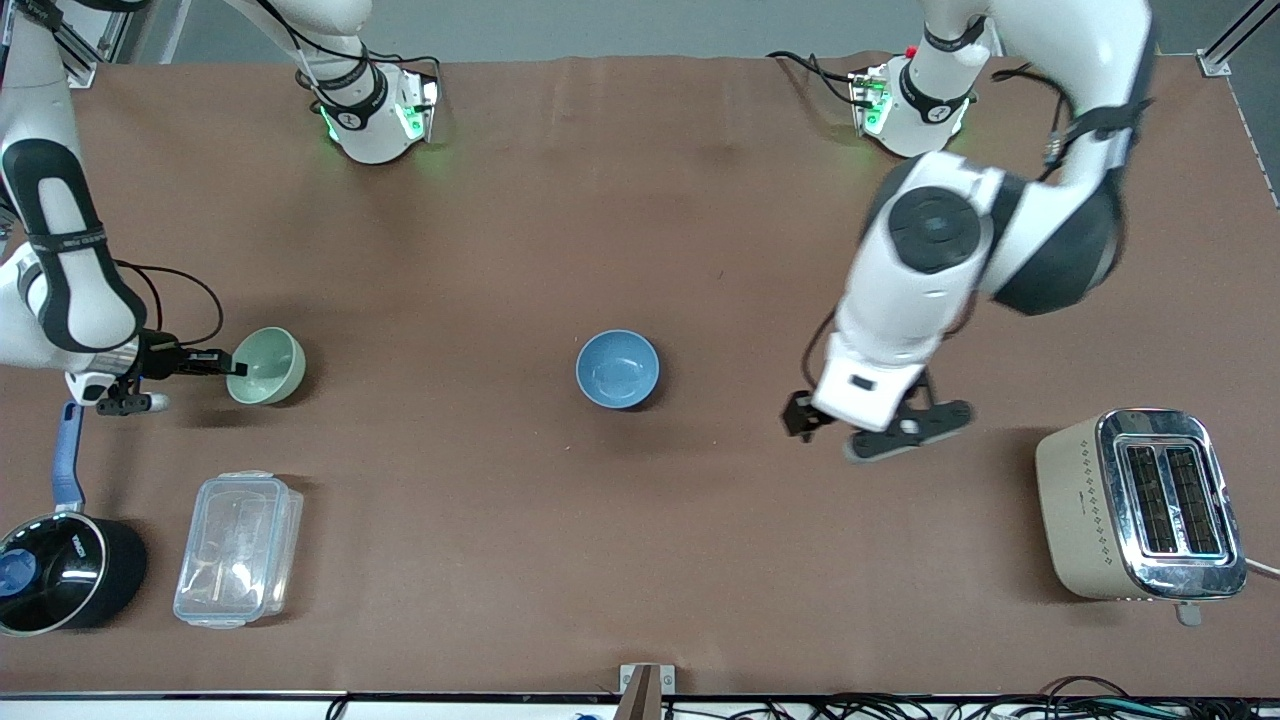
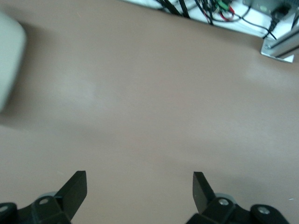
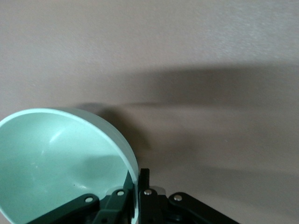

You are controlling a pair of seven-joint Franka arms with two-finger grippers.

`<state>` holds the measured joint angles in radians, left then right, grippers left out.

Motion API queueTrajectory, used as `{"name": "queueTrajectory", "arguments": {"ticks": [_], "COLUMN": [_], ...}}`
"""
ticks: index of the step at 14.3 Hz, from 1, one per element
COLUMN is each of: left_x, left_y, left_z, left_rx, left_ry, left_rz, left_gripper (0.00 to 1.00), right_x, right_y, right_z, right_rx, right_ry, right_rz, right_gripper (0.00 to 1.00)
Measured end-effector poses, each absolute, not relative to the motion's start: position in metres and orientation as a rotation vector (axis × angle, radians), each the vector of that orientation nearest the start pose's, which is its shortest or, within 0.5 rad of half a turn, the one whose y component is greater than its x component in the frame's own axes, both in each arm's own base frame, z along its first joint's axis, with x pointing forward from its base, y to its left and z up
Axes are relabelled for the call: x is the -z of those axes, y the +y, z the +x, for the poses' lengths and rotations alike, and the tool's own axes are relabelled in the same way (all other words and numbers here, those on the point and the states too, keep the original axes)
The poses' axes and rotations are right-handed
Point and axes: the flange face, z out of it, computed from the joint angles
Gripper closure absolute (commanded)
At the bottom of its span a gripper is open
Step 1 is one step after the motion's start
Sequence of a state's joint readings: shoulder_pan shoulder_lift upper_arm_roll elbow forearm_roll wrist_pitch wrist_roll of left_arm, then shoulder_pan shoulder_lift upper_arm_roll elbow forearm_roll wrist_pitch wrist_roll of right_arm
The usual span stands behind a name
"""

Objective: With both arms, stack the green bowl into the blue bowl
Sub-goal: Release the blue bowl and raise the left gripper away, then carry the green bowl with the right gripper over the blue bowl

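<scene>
Right gripper [image 3: 135, 198] pinching green bowl [image 1: 266, 366] by its rim — may slip or tilt; left gripper [image 2: 139, 186] moving, spread and clear of blue bowl [image 1: 618, 369].

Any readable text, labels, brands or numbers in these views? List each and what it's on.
None can be read.
Black pot: a small white mark on its inner rim, too small to read.
Toaster: only a dotted diamond pattern on its side, no words.
Green bowl, blue bowl, clear container: plain, no markings.
</scene>
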<state>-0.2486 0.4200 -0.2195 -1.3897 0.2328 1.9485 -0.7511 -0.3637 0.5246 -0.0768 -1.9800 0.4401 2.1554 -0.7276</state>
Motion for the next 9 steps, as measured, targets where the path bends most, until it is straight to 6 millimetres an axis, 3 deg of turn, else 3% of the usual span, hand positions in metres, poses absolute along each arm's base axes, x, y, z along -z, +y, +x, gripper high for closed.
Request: {"name": "queueTrajectory", "arguments": {"ticks": [2,4,6,9], "left_x": [-0.521,-0.549,-0.573,-0.598], "left_y": [-0.235,-0.204,-0.18,-0.14], "left_z": [0.644,0.639,0.629,0.62], "left_rx": [0.329,0.314,0.268,0.225], "left_ry": [-0.287,-0.219,-0.156,-0.021], "left_rz": [-3.063,-3.05,-3.074,-3.081], "left_gripper": [0.0,0.0,0.0,0.0], "right_x": [-0.173,-0.176,-0.195,-0.254], "right_y": [-0.205,-0.159,-0.095,0.019], "right_z": [0.533,0.548,0.571,0.59], "right_rx": [-0.199,-0.265,-0.323,-0.392], "right_ry": [0.046,0.099,0.164,0.3], "right_rz": [-2.647,-2.593,-2.603,-2.642], "right_gripper": [1.0,0.99,0.99,0.99]}}
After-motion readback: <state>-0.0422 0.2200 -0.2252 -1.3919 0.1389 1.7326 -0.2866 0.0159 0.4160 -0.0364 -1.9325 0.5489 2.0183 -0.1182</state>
